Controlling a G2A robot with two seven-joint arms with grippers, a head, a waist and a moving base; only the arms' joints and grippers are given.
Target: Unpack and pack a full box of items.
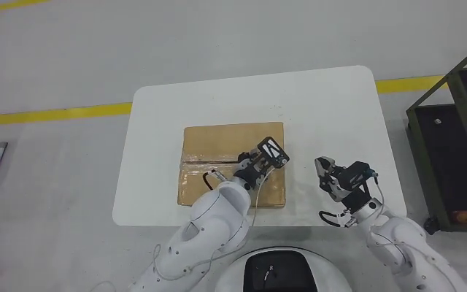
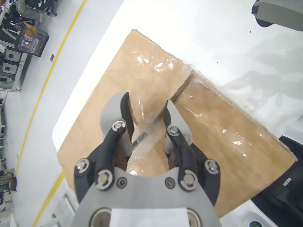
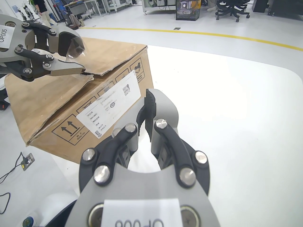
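Note:
A brown cardboard box lies in the middle of the white table, its top flaps meeting at a seam under clear tape. My left gripper hovers open over the right end of that seam, one finger on either side of it. In the right wrist view the left gripper sits at the box's top edge, where a flap stands slightly raised with loose tape. My right gripper hangs shut above bare table just right of the box, with nothing between its fingers.
A white label is stuck on the box's side facing the right gripper. Bare table stretches to the right of and behind the box. A dark green-framed cart stands on the floor off the table's right side.

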